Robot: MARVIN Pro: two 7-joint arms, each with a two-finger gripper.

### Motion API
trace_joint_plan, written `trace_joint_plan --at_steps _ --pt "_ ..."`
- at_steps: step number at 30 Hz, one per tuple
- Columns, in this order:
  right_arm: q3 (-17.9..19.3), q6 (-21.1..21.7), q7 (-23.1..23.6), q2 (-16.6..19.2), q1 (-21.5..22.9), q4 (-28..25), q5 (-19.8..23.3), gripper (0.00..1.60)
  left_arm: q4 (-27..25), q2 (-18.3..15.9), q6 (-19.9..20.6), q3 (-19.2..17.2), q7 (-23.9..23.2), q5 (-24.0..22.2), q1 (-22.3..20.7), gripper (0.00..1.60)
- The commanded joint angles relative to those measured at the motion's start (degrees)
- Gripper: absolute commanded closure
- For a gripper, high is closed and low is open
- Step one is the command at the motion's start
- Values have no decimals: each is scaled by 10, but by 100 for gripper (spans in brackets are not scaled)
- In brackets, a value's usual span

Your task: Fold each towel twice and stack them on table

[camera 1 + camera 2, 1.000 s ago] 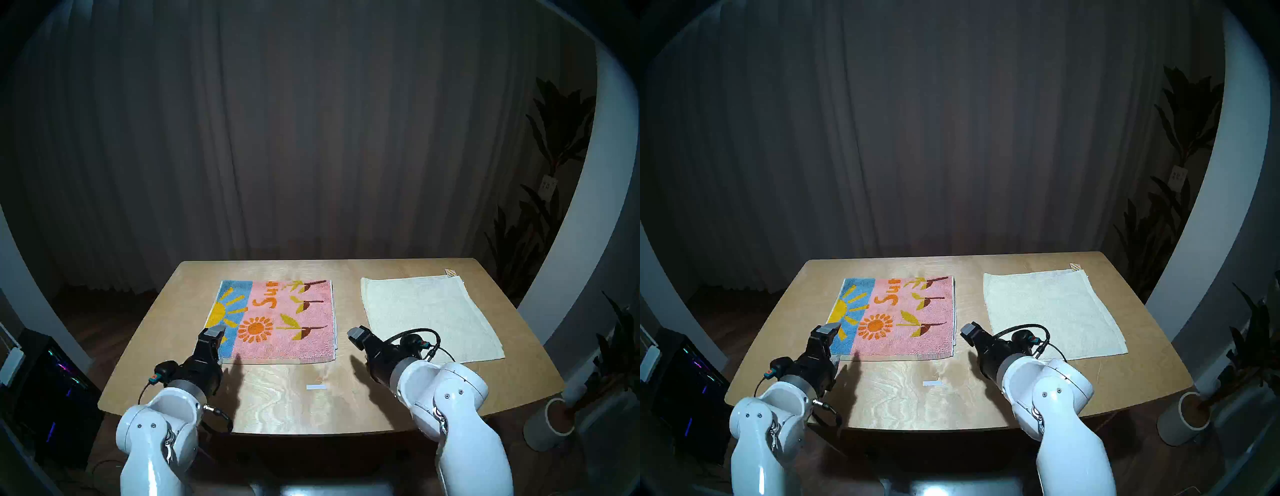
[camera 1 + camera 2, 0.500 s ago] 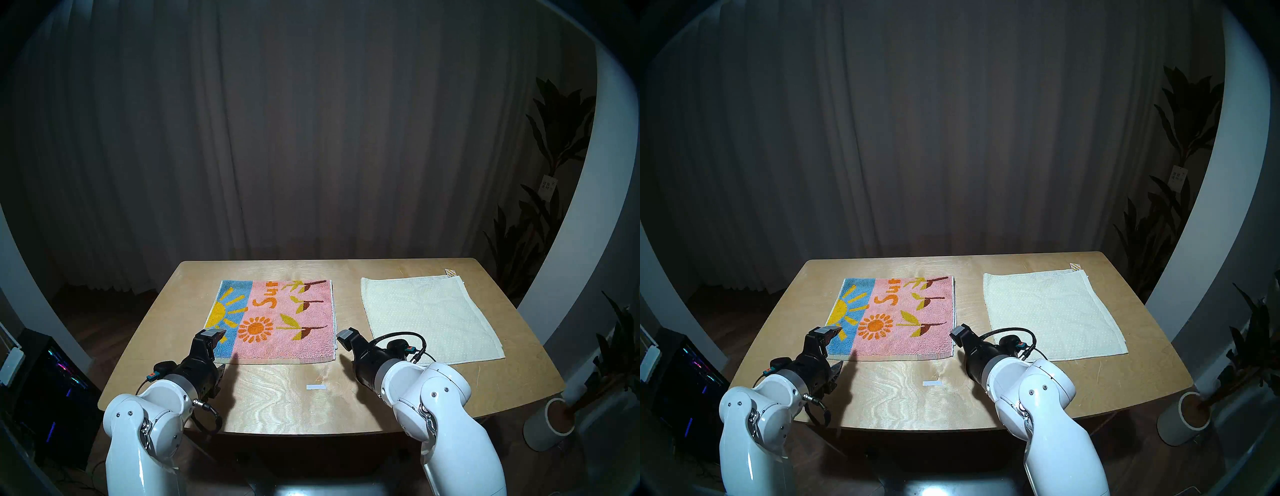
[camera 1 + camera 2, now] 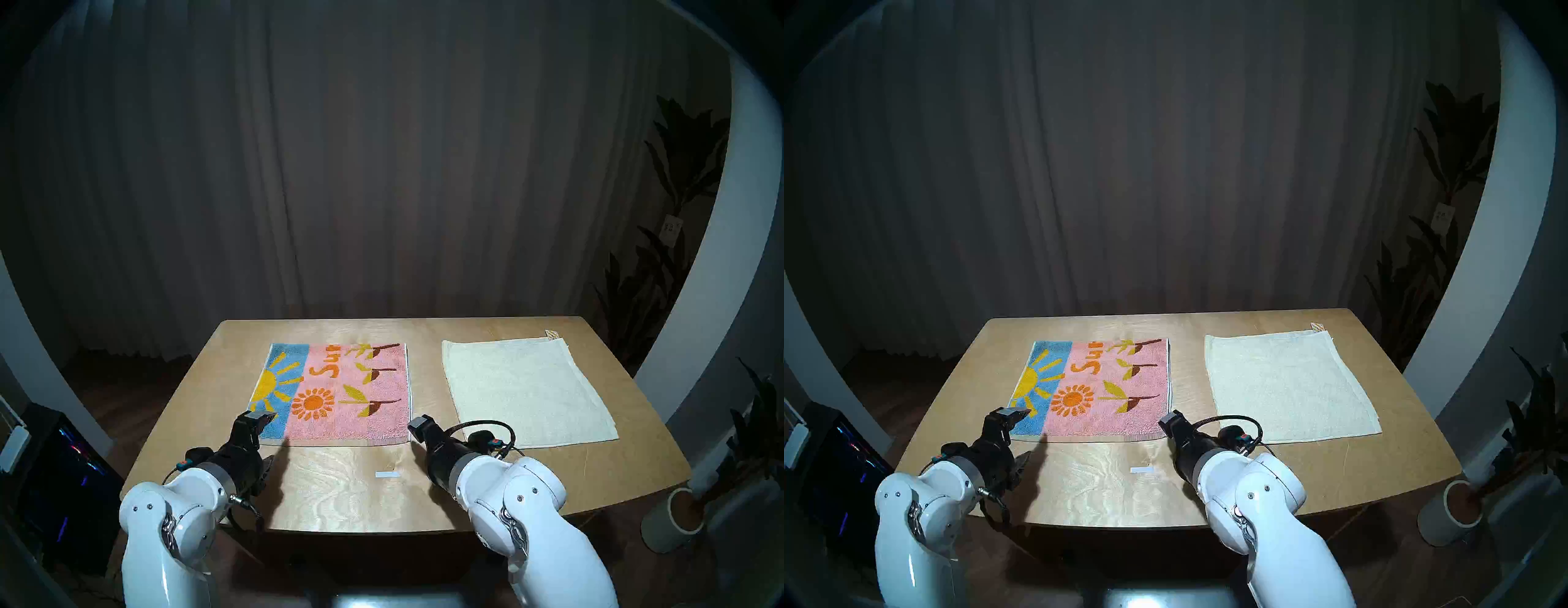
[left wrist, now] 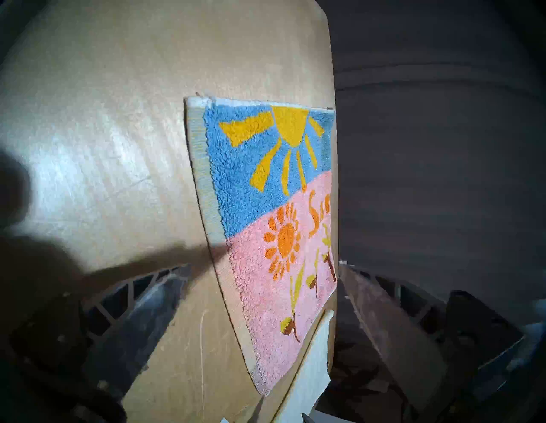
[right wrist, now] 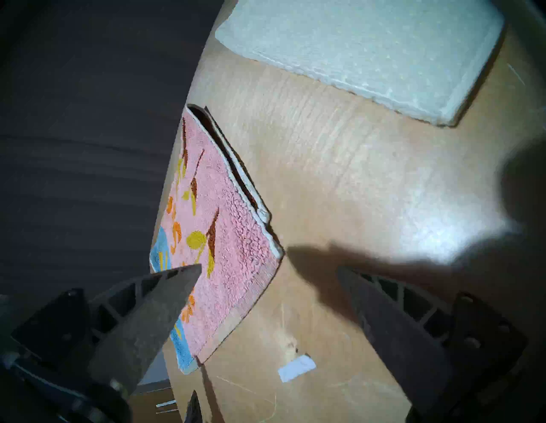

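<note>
The pink and blue terry towel with orange-yellow suns and leaves (image 3: pixel 335 392) lies flat in the middle of the head view, on the light plywood table with rounded corners (image 3: pixel 339 496). In the right wrist view a second layer shows along its edge, so it looks already folded once. The plain cream terry towel (image 3: pixel 526 390) lies flat to the right of it, apart from it, with a strip of bare wood between them.

The left gripper (image 4: pixel 263 273) hangs over the lower left corner of the colourful towel, and its fingers stand wide apart with nothing between them. The right gripper (image 5: pixel 269 271) is just beside the lower right corner of the same towel, also wide open and empty. A small white tape mark (image 3: pixel 387 474) sits on the wood below the towel, between the two arms.

I think the next step is to take both near corners for the second fold. The risk is at the right corner: the layers gape a little there, so the fingers could catch only the upper layer and the fold would open. Also, if one gripper closes before the other, the towel may slide on the smooth wood and the edges would not meet.
</note>
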State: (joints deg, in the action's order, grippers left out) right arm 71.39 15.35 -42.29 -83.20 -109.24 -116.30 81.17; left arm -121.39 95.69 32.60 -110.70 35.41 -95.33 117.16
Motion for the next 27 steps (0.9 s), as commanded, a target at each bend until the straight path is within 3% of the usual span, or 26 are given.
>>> trace_joint_plan --at_steps 1,12,27 --pt "-21 -30 -19 11 16 10 25 0 5 -3 5 1 -22 -4 -8 0" --pt "-56 -70 -23 17 56 55 27 0 45 -6 -1 11 -18 4 -36 0" --pt "-96 -107 -62 13 113 101 53 0 83 -34 -14 8 37 29 -78 0"
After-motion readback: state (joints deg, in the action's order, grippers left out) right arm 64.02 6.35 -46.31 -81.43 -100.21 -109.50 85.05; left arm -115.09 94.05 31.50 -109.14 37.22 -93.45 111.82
